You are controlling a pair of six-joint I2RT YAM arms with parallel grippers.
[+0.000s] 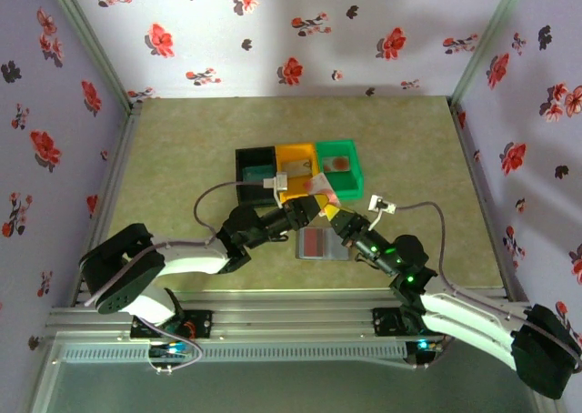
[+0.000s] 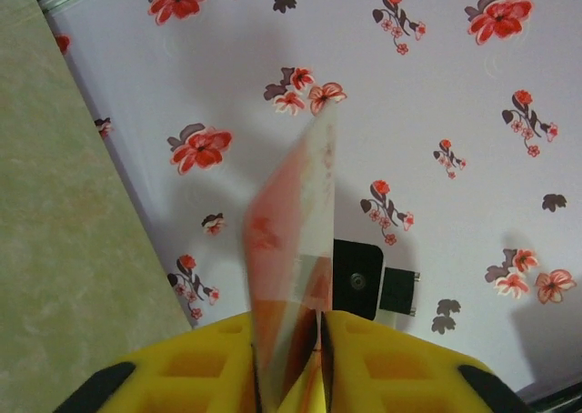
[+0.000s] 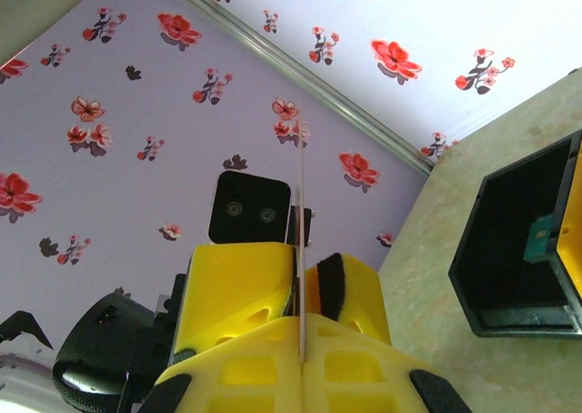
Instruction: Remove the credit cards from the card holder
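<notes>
Mid-table, just 12 o'clock of the card holder (image 1: 316, 243): right gripper (image 3: 300, 327) clamped tight on the pale credit card (image 2: 291, 222). Left gripper (image 2: 289, 340) flanks the same card; grip can't tell. Looks like a handover. Next: left clears off, right sets the card down.

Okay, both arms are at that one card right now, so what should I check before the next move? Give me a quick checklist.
1. Right gripper shut on the credit card: ok.
2. Left gripper free of the card: cannot tell; the card stands between its jaws.
3. Card clear of the card holder, which lies on the table: ok.
4. Card holder emptied: not ok; a reddish card seems to sit in it.
5. Room between the grippers: not ok; they are tip to tip.
</notes>
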